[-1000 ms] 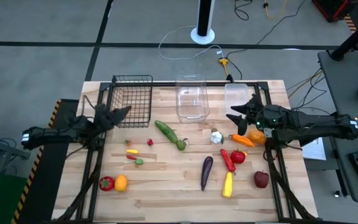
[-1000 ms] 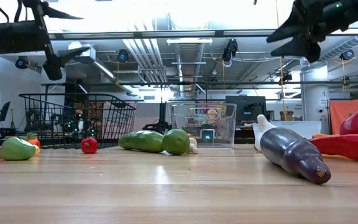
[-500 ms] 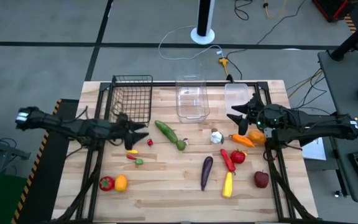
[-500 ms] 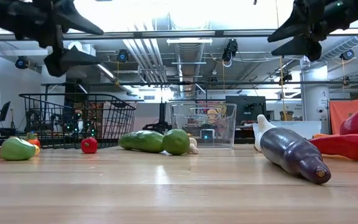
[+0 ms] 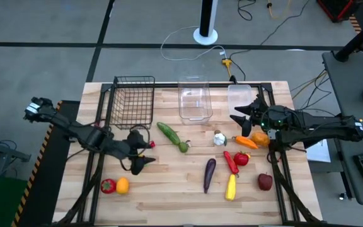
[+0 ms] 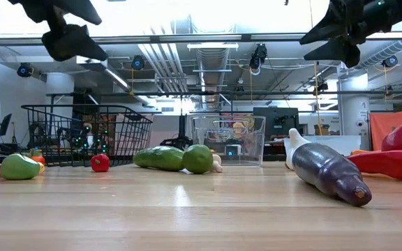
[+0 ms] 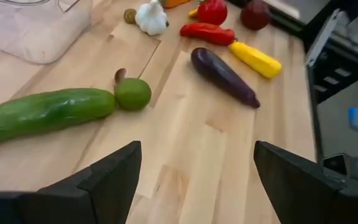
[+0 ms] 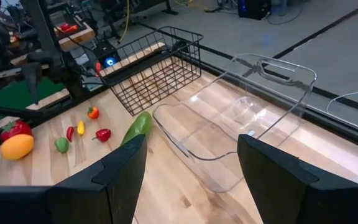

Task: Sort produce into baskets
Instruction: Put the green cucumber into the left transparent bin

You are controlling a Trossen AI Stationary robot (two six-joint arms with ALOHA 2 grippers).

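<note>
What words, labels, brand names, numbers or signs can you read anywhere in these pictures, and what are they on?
None can be read.
Black wire-mesh basket: no label showing.
Clear plastic bin: no print showing.
Light wooden table: unmarked.
Room behind the table in the low view: any signs there are too small to read.

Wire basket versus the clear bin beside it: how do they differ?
The wire basket is black open mesh; the clear bin is see-through plastic with solid walls. The basket sits at the table's back left, nearer the left arm; the bin sits at the back middle. Neither holds any produce, and both look alike in footprint.
</note>
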